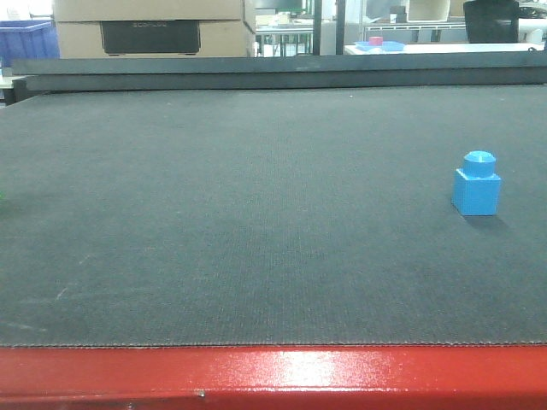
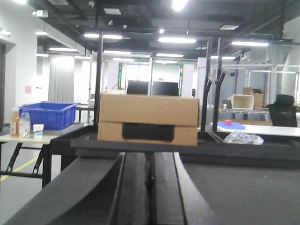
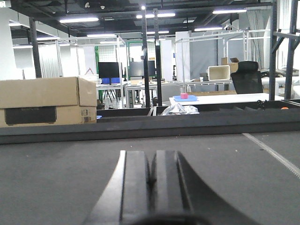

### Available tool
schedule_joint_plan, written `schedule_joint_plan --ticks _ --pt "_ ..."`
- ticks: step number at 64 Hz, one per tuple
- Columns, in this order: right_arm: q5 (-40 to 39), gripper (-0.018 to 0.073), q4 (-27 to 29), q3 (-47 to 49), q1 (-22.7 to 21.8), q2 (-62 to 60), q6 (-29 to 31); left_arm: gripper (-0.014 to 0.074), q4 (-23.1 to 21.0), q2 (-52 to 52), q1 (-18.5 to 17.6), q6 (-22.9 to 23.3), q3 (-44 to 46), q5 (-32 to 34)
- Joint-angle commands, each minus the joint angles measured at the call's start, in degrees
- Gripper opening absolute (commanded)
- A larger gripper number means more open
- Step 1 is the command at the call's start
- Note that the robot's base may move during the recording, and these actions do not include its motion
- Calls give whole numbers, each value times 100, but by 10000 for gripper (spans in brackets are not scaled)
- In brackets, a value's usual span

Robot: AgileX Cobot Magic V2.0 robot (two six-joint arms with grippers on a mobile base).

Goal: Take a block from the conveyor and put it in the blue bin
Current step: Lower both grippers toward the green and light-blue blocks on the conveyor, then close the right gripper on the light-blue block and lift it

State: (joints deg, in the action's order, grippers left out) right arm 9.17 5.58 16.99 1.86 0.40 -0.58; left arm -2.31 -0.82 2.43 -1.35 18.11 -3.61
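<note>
One block [image 1: 477, 184], stud up, on conveyor [image 1: 256, 222], far right side of the belt | left gripper [image 2: 150, 161] and right gripper [image 3: 151, 161] both closed, empty | I judge right arm nearer; neither wrist cam sees the block

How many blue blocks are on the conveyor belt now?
1. The block stands upright on the right side of the conveyor; more may lie outside the frame.
</note>
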Motion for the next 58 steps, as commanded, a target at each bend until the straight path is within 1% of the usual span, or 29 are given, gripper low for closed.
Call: schedule_joint_plan --ticks 1,3,6,7,11,13,17,19,25,29,34,39,47,58 --pt "1004 -146 36 912 37 280 16 -38 -25 -289 -130 52 838 -928" --pt "1188 -125 36 1151 65 421 16 -4 -25 -412 -166 52 1089 -1219" --pt "1405 -67 36 1573 119 692 16 57 -10 -617 -214 52 1509 -1652" --pt "1470 -34 36 1670 132 772 16 91 1 -727 -236 52 1623 -1856" --pt "1649 75 36 2026 212 1144 16 195 27 -1066 -246 52 2081 -2300" --pt "1716 138 36 2217 223 1305 16 238 41 -1213 -246 52 2254 -2429" --pt "1912 307 36 2493 237 1659 16 323 67 -1533 -246 52 2592 -2657" --pt "1974 375 36 2583 237 1843 16 363 67 -1704 -246 52 2749 -2776" --pt "2053 578 36 2740 237 2248 16 436 67 -2138 -246 52 3103 -3115" --pt "2065 569 36 2828 246 2457 16 479 67 -2364 -254 52 3269 -3319" --pt "2126 570 36 3083 314 2710 16 510 76 -2592 -364 52 3465 -3502" --pt "2353 570 36 3471 484 3067 16 510 90 -2830 -486 52 3648 -3749" --pt "2871 570 36 4130 937 3856 16 508 90 -3337 -600 52 3930 -4100" --pt "3747 570 36 4817 1430 5056 16 508 90 -4091 -724 52 4209 -4316"
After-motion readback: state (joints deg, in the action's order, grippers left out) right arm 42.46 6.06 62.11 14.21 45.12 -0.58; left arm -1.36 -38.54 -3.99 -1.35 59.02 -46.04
